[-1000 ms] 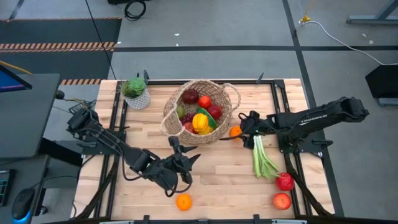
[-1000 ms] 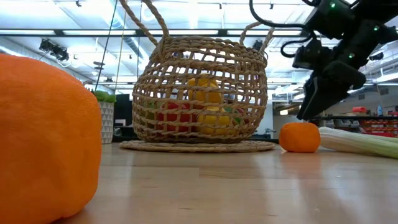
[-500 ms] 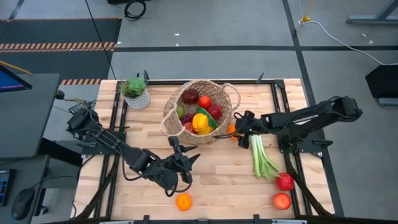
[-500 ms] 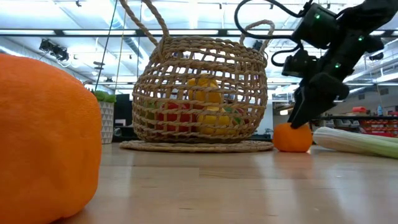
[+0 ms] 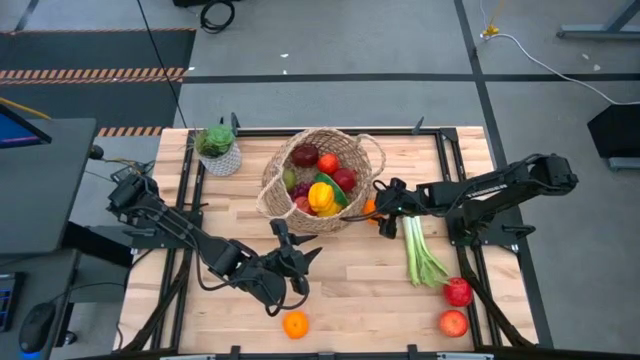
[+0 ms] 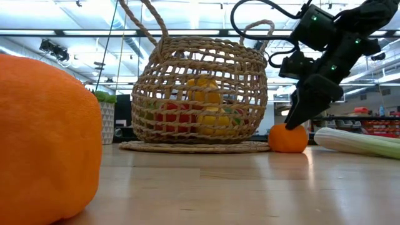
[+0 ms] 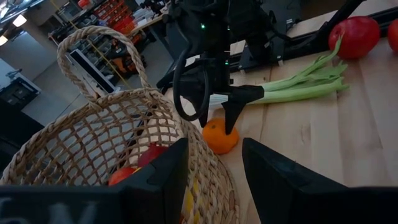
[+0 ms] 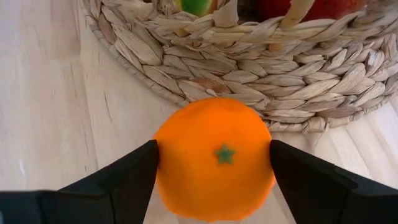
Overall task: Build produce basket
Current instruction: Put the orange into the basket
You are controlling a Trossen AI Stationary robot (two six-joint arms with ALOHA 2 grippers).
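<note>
No brand, label or writing is legible anywhere. The basket stands at the table's back centre, holding a yellow pepper, red apples and other produce I cannot make out. My right gripper straddles an orange lying just beside the basket's base, fingers spread at either side of it, not clenched. The leek lies near. My left gripper waits in front of the basket, fingers apart, grasping nothing. Another orange lies near the front edge.
</note>
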